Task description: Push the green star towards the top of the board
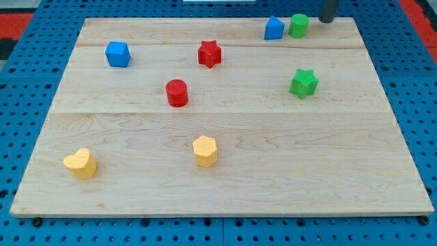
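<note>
In the camera view, the green star (pixel 304 83) sits on the wooden board (pixel 225 184) toward the view's right, in the upper half, with my tip (pixel 326 20) well apart from it at the view's top edge, up and slightly to the right of the star and touching no block. The rod has no jaws, so there is nothing to open or close. A green cylinder (pixel 298 25) stands just left of my tip, beside a blue block (pixel 274 29).
</note>
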Robot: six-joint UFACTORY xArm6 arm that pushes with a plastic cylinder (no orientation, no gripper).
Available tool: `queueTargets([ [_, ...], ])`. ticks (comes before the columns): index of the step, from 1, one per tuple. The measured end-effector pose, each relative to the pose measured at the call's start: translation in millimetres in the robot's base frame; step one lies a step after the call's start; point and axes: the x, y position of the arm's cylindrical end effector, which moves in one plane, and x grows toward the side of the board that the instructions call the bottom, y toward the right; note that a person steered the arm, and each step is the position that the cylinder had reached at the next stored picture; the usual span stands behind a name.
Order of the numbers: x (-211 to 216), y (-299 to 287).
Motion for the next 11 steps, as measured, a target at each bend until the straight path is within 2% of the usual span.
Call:
queueTargets([
  [3,121.6,7.5],
  [5,142.3,-37.2],
  [7,189.6,-46.8],
  [9,176.1,-109.5],
  [11,135.5,-132.5],
])
